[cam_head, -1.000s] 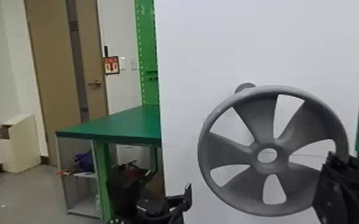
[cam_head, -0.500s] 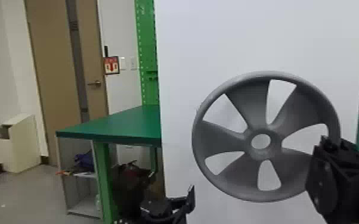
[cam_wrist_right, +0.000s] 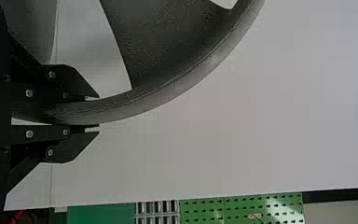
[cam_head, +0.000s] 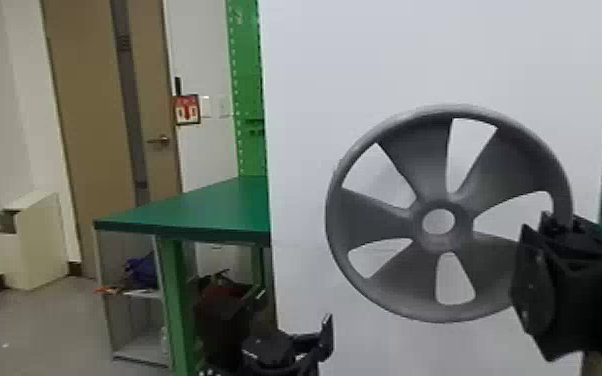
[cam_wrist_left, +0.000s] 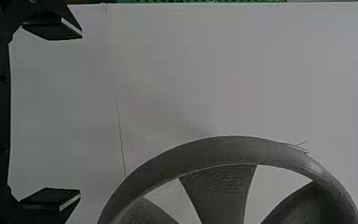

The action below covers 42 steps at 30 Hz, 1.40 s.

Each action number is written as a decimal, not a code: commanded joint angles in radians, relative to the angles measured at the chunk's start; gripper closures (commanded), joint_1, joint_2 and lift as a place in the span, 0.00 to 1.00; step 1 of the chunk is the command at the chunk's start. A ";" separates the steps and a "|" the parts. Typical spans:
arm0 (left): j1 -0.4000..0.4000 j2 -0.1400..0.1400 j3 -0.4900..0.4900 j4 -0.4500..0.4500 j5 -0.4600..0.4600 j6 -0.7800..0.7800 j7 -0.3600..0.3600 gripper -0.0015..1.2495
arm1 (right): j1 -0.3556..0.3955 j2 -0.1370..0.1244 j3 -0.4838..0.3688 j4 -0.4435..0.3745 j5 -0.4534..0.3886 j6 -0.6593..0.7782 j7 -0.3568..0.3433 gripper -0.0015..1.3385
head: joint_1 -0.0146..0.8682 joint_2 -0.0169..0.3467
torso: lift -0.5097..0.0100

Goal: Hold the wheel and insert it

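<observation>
Over the last second we see the wheel [cam_head: 420, 155] rise against the white panel [cam_head: 345, 65] in the head view, drifting a little toward our left, with the right tool [cam_wrist_right: 98, 112] climbing along with it. The right tool is clamped on the rim, one finger on either side, and the wheel hangs upright in front of the panel, broad face toward us. The left tool [cam_wrist_left: 80, 113] has barely shifted; its fingers are spread wide with nothing between them, and it sits low at our left, apart from the rim. What matters most to us is the rounded grey stub: a second ago it peeked over the rim's upper left, and now the raised wheel covers it. We take that stub for the mount, so the lift seems to be bringing the centre hole [cam_head: 439, 221] toward it, though the hole still looks too low and slightly to the right of where the stub was showing. We judge the task to be at its alignment stage, with the insertion still to do. Next we would want more height and a touch more leftward travel, then a straight push toward the panel. With only one side gripped, the wheel could tilt or twist on contact, so a steadying hold from the left tool might help.
</observation>
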 commanded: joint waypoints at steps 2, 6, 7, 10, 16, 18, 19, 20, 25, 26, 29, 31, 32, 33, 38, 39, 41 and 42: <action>-0.005 0.003 -0.007 0.007 -0.001 0.002 0.000 0.07 | -0.028 0.001 0.011 0.005 0.001 0.010 -0.010 0.81 | 0.22 0.98 | 0.04; -0.009 0.006 -0.015 0.013 -0.001 0.004 0.000 0.07 | -0.049 0.001 0.027 0.007 0.001 0.023 -0.030 0.81 | 0.22 0.98 | 0.04; -0.010 0.008 -0.018 0.015 -0.001 0.004 0.000 0.07 | -0.055 0.001 0.030 0.007 0.001 0.028 -0.036 0.81 | 0.22 0.98 | 0.04; -0.016 0.013 -0.026 0.019 -0.001 0.004 0.000 0.07 | -0.071 0.001 0.037 0.014 0.001 0.034 -0.053 0.81 | 0.22 0.98 | 0.04; -0.019 0.016 -0.037 0.027 0.002 0.004 0.000 0.07 | -0.107 0.001 0.050 0.042 -0.002 0.034 -0.073 0.81 | 0.22 0.98 | 0.04; -0.022 0.019 -0.041 0.032 0.004 0.004 0.000 0.07 | -0.120 0.001 0.051 0.050 -0.002 0.034 -0.078 0.81 | 0.22 0.98 | 0.04; -0.022 0.019 -0.044 0.033 0.004 0.004 0.000 0.07 | -0.126 0.001 0.051 0.054 -0.004 0.034 -0.079 0.81 | 0.22 0.98 | 0.04; -0.024 0.020 -0.046 0.035 0.005 0.004 0.000 0.07 | -0.129 0.001 0.053 0.057 -0.004 0.034 -0.081 0.81 | 0.22 0.98 | 0.04; -0.028 0.023 -0.055 0.041 0.008 0.004 0.000 0.07 | -0.152 0.001 0.059 0.077 -0.005 0.034 -0.087 0.81 | 0.22 0.98 | 0.04; -0.028 0.025 -0.055 0.042 0.008 0.004 0.000 0.07 | -0.157 0.001 0.062 0.080 -0.005 0.034 -0.090 0.81 | 0.22 0.98 | 0.04; -0.030 0.026 -0.058 0.044 0.010 0.004 0.000 0.07 | -0.166 0.001 0.071 0.094 -0.007 0.034 -0.099 0.81 | 0.22 0.98 | 0.04; -0.032 0.030 -0.061 0.047 0.010 0.004 0.001 0.07 | -0.175 0.001 0.077 0.105 -0.010 0.034 -0.102 0.81 | 0.22 0.98 | 0.04; -0.033 0.031 -0.064 0.048 0.013 0.004 0.001 0.07 | -0.178 0.001 0.080 0.110 -0.010 0.034 -0.102 0.81 | 0.22 0.98 | 0.04; -0.033 0.031 -0.064 0.050 0.013 0.004 0.001 0.07 | -0.180 0.001 0.082 0.113 -0.010 0.034 -0.102 0.81 | 0.22 0.98 | 0.04; -0.035 0.034 -0.072 0.058 0.018 0.004 0.001 0.07 | -0.198 0.001 0.091 0.137 -0.010 0.034 -0.104 0.81 | 0.22 0.98 | 0.04; -0.035 0.036 -0.073 0.059 0.018 0.004 0.001 0.07 | -0.201 0.001 0.094 0.140 -0.010 0.034 -0.106 0.81 | 0.22 0.98 | 0.04; -0.036 0.039 -0.076 0.059 0.018 0.004 0.001 0.07 | -0.207 0.001 0.097 0.148 -0.010 0.034 -0.110 0.81 | 0.22 0.98 | 0.04; -0.038 0.040 -0.078 0.061 0.018 0.004 0.001 0.07 | -0.209 0.001 0.099 0.151 -0.010 0.034 -0.112 0.81 | 0.22 0.98 | 0.04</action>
